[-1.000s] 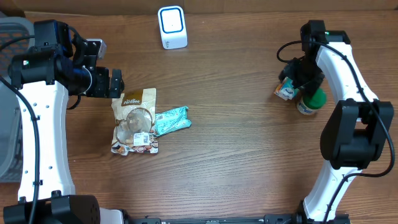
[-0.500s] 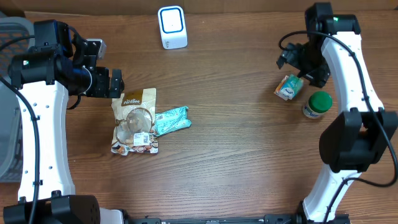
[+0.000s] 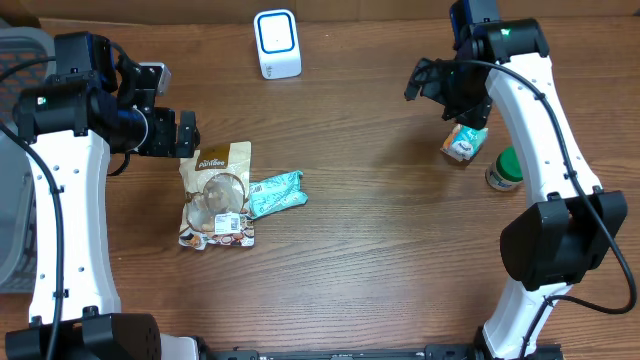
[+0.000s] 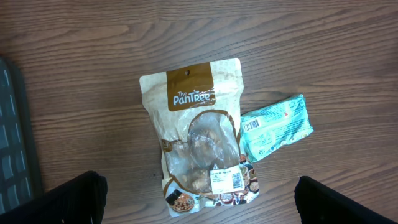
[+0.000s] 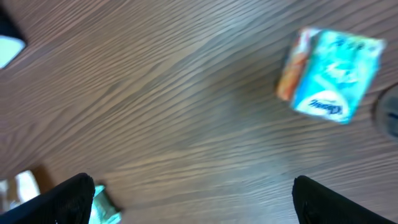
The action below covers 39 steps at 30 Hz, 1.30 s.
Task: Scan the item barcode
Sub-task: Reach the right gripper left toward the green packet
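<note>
Left gripper (image 3: pixel 173 133): jaws wide, nothing between them; it hangs just above the top edge of the snack pouch (image 4: pixel 199 137), which lies flat on the table (image 3: pixel 360 230), white label (image 4: pixel 227 179) face up near its lower end. Teal packet (image 4: pixel 275 126) touches the pouch's right side, tilted, with a barcode visible at its left end. Right gripper (image 3: pixel 432 88): jaws wide, holding nothing; raised over bare wood, up and left of the small teal carton (image 3: pixel 464 143); the right wrist view is blurred. Green-lidded jar (image 3: pixel 505 168) stands just beside the carton, to its lower right. White scanner (image 3: pixel 277 44) stands at the far edge, between the arms, well apart from all four items. Grey crate (image 3: pixel 14 150) at the left margin.
</note>
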Tool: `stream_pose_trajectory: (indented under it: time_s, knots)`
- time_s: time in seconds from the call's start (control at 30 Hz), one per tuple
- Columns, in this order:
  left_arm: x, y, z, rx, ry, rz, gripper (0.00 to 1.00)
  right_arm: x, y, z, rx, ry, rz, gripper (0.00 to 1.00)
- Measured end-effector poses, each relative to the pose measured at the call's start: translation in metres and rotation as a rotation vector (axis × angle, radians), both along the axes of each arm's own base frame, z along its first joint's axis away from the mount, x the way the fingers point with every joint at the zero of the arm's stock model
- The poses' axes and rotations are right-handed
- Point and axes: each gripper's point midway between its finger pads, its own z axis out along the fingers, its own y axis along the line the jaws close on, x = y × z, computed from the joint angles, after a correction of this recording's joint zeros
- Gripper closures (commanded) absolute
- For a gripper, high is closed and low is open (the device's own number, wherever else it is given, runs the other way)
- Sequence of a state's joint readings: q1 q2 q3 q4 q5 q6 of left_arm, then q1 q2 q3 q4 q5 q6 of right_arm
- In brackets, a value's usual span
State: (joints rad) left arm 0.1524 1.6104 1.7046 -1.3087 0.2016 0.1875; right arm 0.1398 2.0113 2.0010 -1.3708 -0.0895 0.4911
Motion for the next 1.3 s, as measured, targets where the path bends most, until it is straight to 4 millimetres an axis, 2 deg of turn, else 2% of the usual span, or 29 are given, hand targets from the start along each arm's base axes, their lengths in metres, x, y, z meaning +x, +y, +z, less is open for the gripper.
stream_pose_trajectory:
  time_s: [0.3, 0.67, 0.9, 1.17, 1.3]
  knots:
    - [0.000, 0.000, 0.000, 0.000, 0.000, 0.000, 0.01, -0.010, 0.036, 0.002, 0.095, 0.019, 0.106, 0.00]
    - [0.000, 0.000, 0.000, 0.000, 0.000, 0.000, 0.00, -0.033, 0.101, 0.000, 0.099, 0.020, 0.306, 0.00]
    - [0.000, 0.000, 0.000, 0.000, 0.000, 0.000, 0.01, -0.047, 0.134, -0.027, 0.118, 0.039, 0.386, 0.06]
    - [0.000, 0.000, 0.000, 0.000, 0.000, 0.000, 0.00, -0.065, 0.182, -0.056, 0.185, 0.027, 0.489, 0.15]
    - [0.000, 0.000, 0.000, 0.000, 0.000, 0.000, 0.00, -0.078, 0.201, -0.070, 0.201, 0.033, 0.517, 0.23]
